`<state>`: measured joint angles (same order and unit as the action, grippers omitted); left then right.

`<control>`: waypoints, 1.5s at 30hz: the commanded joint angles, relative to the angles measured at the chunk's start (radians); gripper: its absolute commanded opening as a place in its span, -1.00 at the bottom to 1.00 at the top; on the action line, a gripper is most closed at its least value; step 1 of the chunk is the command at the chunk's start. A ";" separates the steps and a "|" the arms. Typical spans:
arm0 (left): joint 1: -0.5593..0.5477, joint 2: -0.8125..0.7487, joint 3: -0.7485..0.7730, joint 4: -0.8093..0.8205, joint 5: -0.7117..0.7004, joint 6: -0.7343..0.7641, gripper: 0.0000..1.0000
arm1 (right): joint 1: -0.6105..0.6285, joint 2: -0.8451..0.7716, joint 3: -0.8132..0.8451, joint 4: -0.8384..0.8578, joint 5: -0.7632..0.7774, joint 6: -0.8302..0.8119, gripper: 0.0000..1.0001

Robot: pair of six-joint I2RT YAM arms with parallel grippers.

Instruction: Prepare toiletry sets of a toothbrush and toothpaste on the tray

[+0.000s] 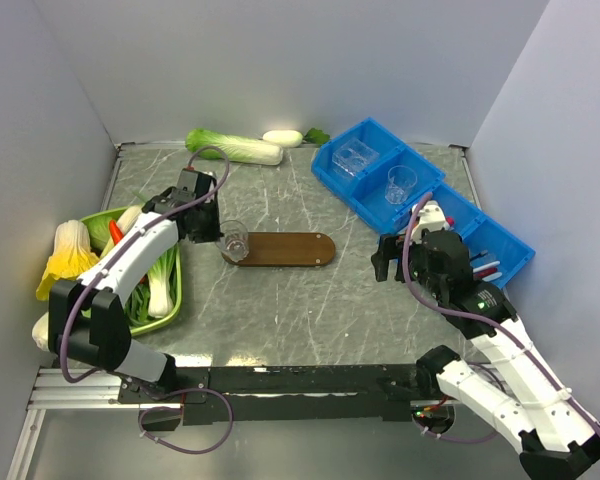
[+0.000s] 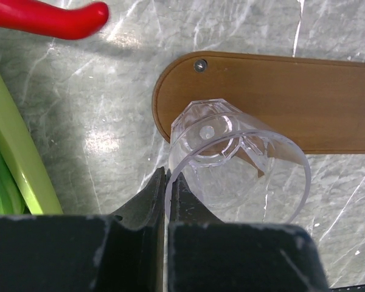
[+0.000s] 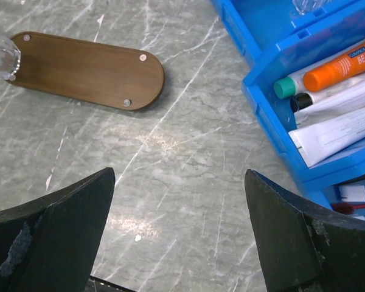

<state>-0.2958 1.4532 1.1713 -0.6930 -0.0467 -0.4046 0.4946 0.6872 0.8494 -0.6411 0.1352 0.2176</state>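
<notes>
The dark-brown tray [image 1: 285, 249] lies mid-table. A clear cup [image 1: 235, 240] is held over its left end. My left gripper [image 1: 216, 230] is shut on the cup's rim; in the left wrist view the fingers [image 2: 152, 201] pinch the cup [image 2: 231, 158] wall over the tray [image 2: 280, 97]. My right gripper [image 1: 388, 258] is open and empty, above bare table right of the tray [image 3: 85, 70]. The orange toothpaste [image 3: 347, 64] lies in a blue bin [image 3: 274, 128]. A thin white toothbrush end [image 3: 358, 193] shows in the bin compartment below it.
White tubes with dark caps [image 3: 334, 131] lie beside the toothpaste. Blue bins [image 1: 365, 165] at the back right hold more clear cups [image 1: 401, 183]. A green dish [image 1: 170, 300] of vegetables sits left, with a red chili [image 2: 48, 17]. Cabbage [image 1: 235, 146] lies at the back wall.
</notes>
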 commanded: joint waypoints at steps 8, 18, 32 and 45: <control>0.038 0.047 0.062 0.055 0.076 0.023 -0.98 | -0.005 -0.002 -0.004 -0.003 0.029 0.006 0.89; 0.038 0.085 0.074 0.072 0.091 0.016 -0.98 | -0.005 0.000 -0.007 -0.002 0.030 0.008 0.89; 0.038 0.111 0.071 0.090 0.096 0.013 -0.98 | -0.004 0.014 -0.009 -0.002 0.041 0.008 0.89; 0.029 0.133 0.080 0.109 0.077 0.015 -0.98 | -0.004 0.021 -0.013 0.003 0.047 0.008 0.89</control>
<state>-0.2607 1.5841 1.2045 -0.6216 0.0292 -0.4007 0.4946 0.7109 0.8448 -0.6456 0.1593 0.2173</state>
